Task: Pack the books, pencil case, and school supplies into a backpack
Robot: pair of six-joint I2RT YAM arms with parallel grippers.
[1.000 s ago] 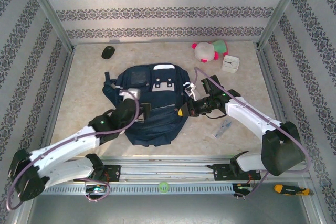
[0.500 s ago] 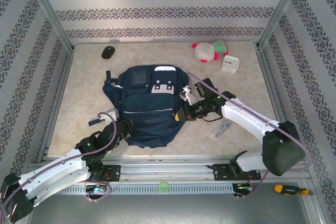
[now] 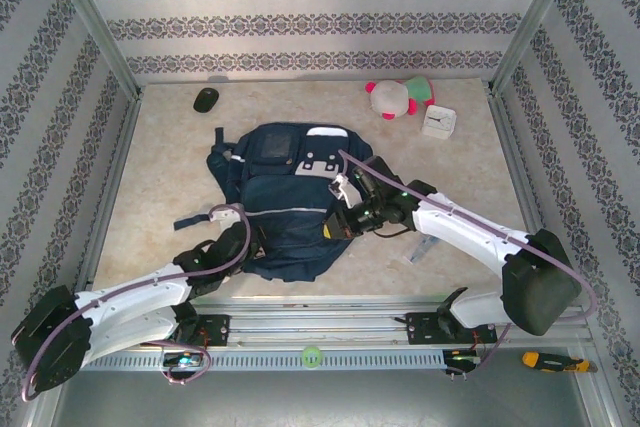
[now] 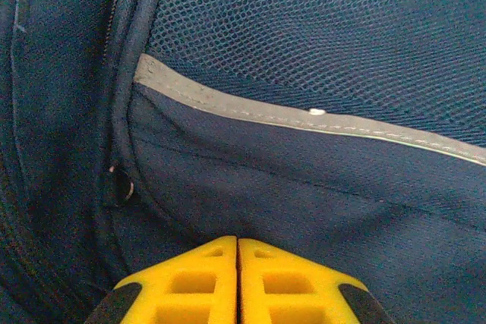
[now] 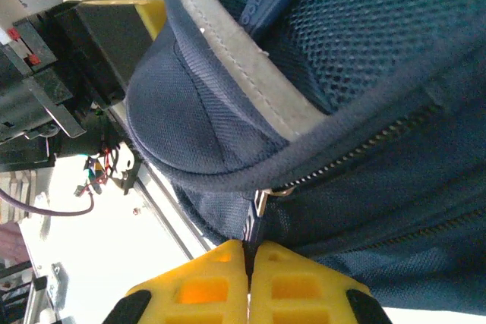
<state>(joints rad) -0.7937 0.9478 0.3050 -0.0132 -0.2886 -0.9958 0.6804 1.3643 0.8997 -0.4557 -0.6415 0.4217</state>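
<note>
**Right gripper** (image 5: 248,252): the yellow fingers were pressed together. The dark tab of a zipper pull (image 5: 256,214) ran down into the seam between them, so the gripper was clamped on that pull. This grip was at the right edge of the backpack (image 3: 285,212).

**Left gripper** (image 4: 238,252): the fingers met with nothing seen between them. Their tips were close over the navy fabric at the bag's lower left, though contact could not be judged. Just beyond them a grey strip (image 4: 304,121) was sewn under a mesh panel. A small metal ring (image 4: 127,188) sat beside a zipper line to the left of the fingers.

**Backpack:** it lay flat near the middle of the table (image 3: 160,177), between the two arms. Its grey-white patch (image 3: 320,162) was turned toward the far end, and a dark strap (image 3: 195,219) trailed onto the tabletop at its left.

**Packet** (image 3: 424,247): slim and clear, it lay on the table just right of the bag, partly beneath the right forearm.

**Surroundings:** a black mouse (image 3: 206,99) lay at the far left. A pink-and-white plush toy (image 3: 395,97) and a white square clock (image 3: 438,122) sat side by side at the far right. All three were well apart from the backpack. A tool with a yellow-and-black handle (image 3: 545,360) rested on the frame at the near right corner.
</note>
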